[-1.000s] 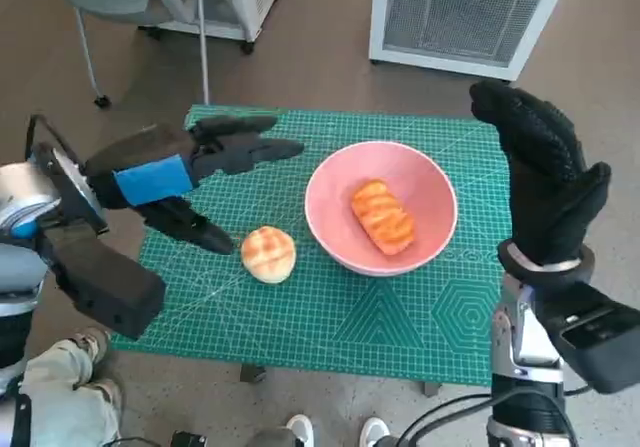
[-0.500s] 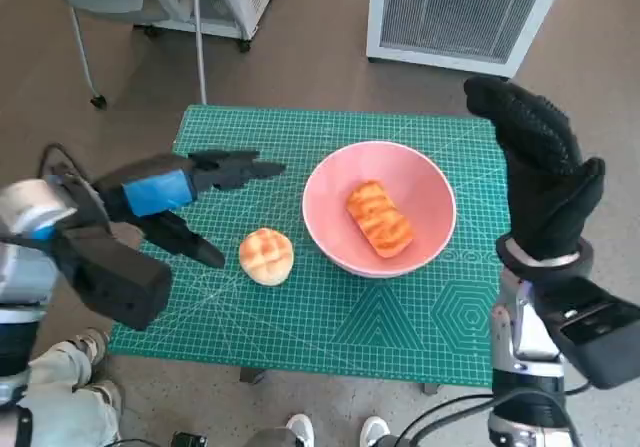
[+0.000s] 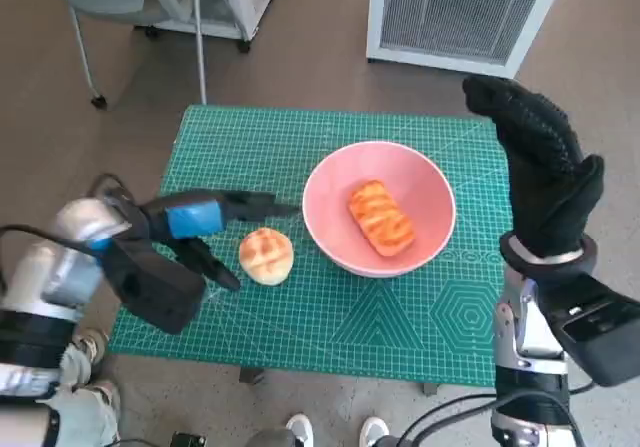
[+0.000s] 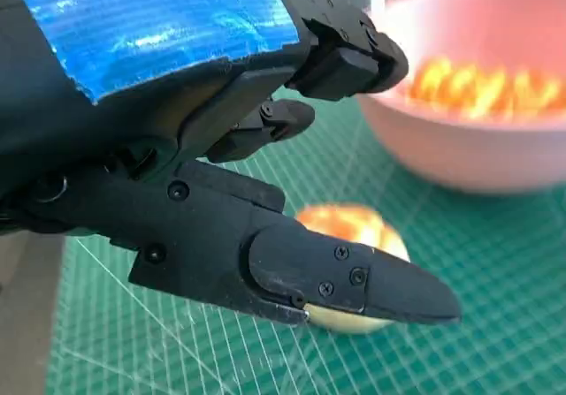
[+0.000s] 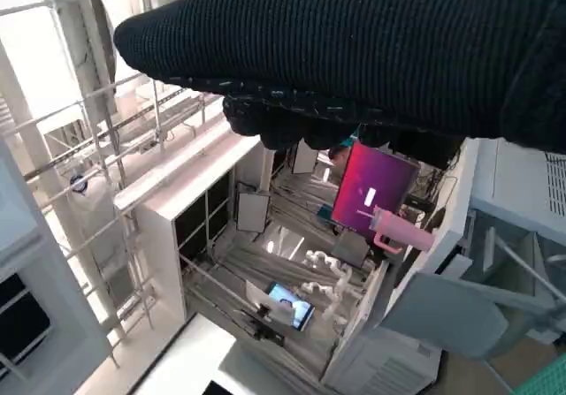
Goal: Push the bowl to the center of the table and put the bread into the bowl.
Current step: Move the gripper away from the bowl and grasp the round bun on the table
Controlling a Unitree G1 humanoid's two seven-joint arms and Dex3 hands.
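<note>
My left hand (image 3: 205, 229), fingers apart and empty, brackets the round bread (image 3: 266, 255) from nine o'clock; closing carelessly could knock it away.

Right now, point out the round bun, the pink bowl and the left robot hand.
round bun (image 3: 267, 255), head view, top crust.
pink bowl (image 3: 430, 182), head view, inner wall.
left robot hand (image 3: 195, 219), head view, blue-taped back.
</note>
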